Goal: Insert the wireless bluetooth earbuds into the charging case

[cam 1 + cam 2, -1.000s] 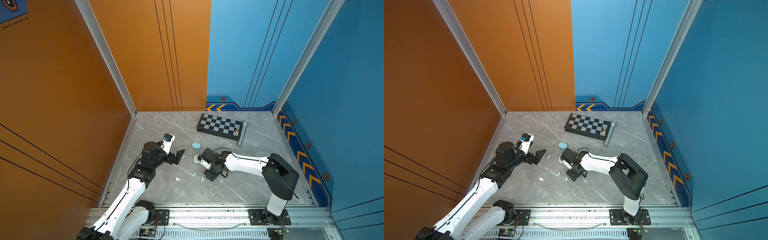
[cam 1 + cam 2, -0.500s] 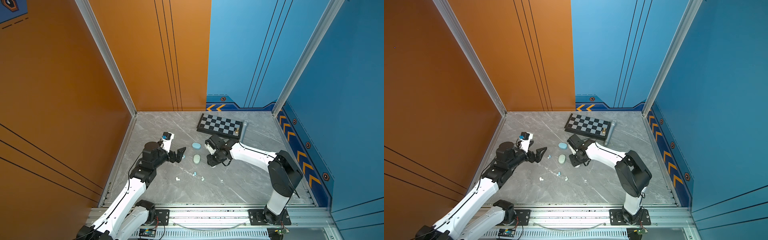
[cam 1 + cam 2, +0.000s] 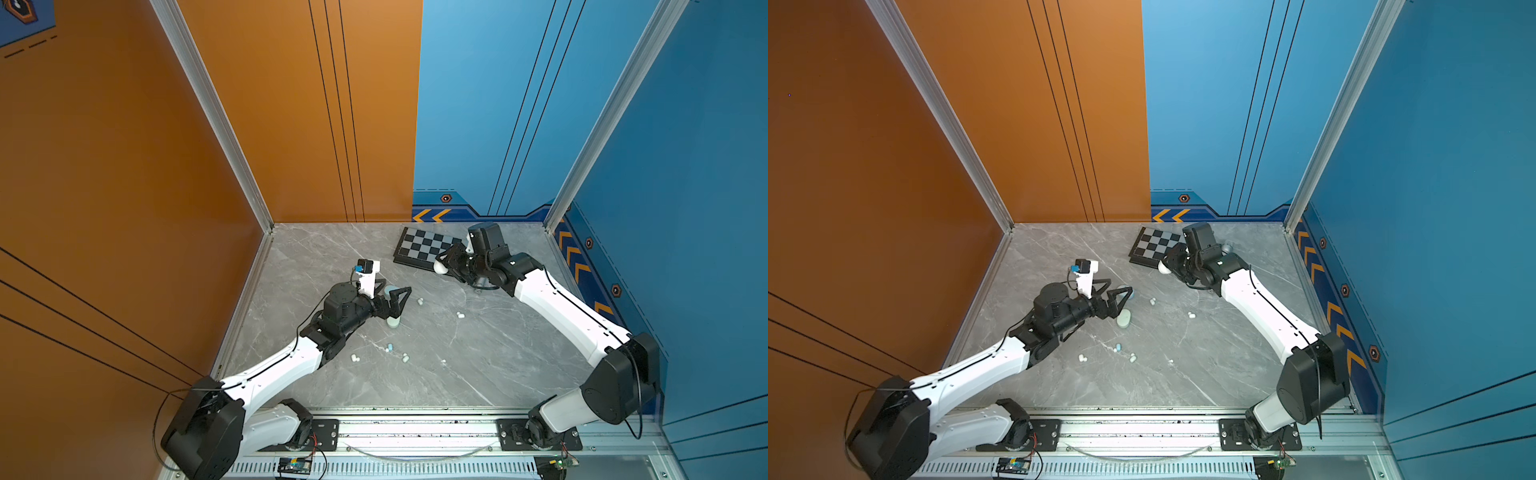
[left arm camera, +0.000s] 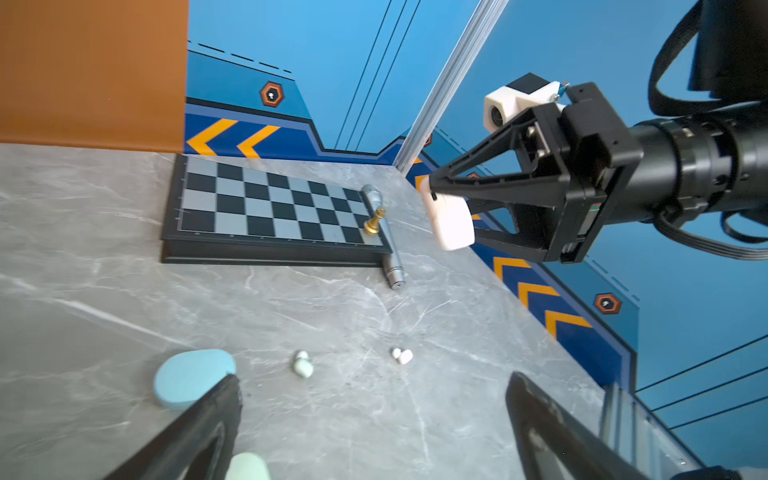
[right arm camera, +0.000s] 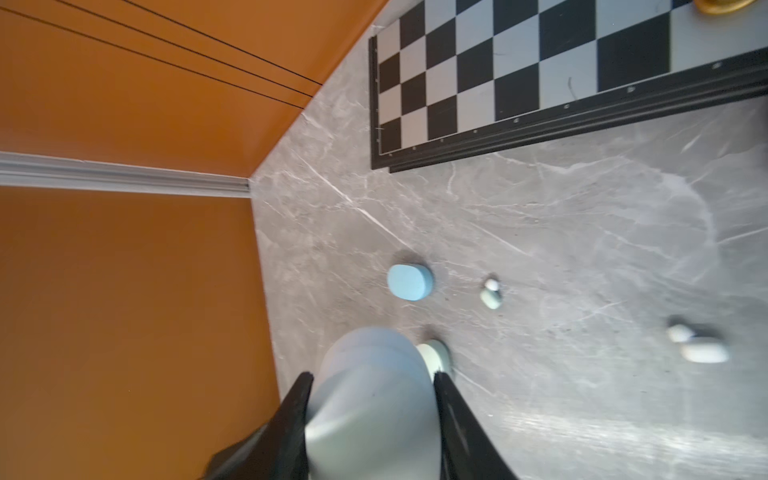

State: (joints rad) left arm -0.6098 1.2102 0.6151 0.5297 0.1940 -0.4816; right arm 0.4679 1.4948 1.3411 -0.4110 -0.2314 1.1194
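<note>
earbuds (image 4: 302, 367): tiny beans, white or pale blue | right gripper (image 5: 373, 378) grips white case (image 4: 452, 224)

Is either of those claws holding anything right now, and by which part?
The right gripper grips a white case by its two opposite sides, at the fingertips. The left gripper is open and empty.

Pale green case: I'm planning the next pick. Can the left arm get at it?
Probably yes: the open left gripper hangs right over the pale green case, nothing lies between; the right gripper is far off.
</note>
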